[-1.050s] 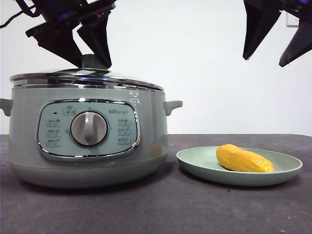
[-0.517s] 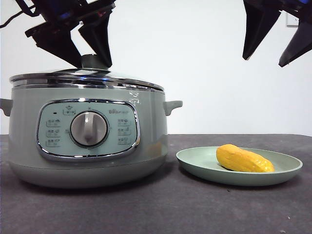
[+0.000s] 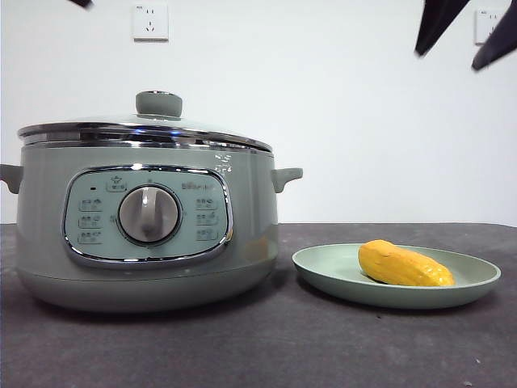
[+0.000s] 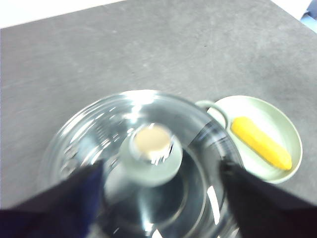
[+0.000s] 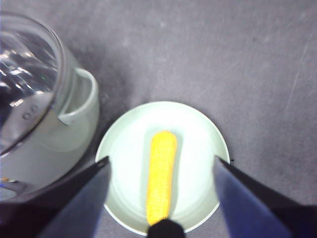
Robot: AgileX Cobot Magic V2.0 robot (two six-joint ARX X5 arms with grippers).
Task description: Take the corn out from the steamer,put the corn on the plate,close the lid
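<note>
The pale green steamer stands on the left of the table with the glass lid seated on it, knob up. To its right, the yellow corn lies on the pale green plate. My left gripper hangs open high above the lid's knob, touching nothing; only a black tip shows in the front view. High over the plate and corn, my right gripper is open and empty, its tips showing at the front view's top right.
The dark grey table stretches in front of the pot and plate. The steamer's side handle points toward the plate. A white wall with two sockets stands behind.
My left gripper has risen off the lid's knob and almost left the front view. The right gripper has moved up a little. Lid, steamer, plate and corn have stayed put.
</note>
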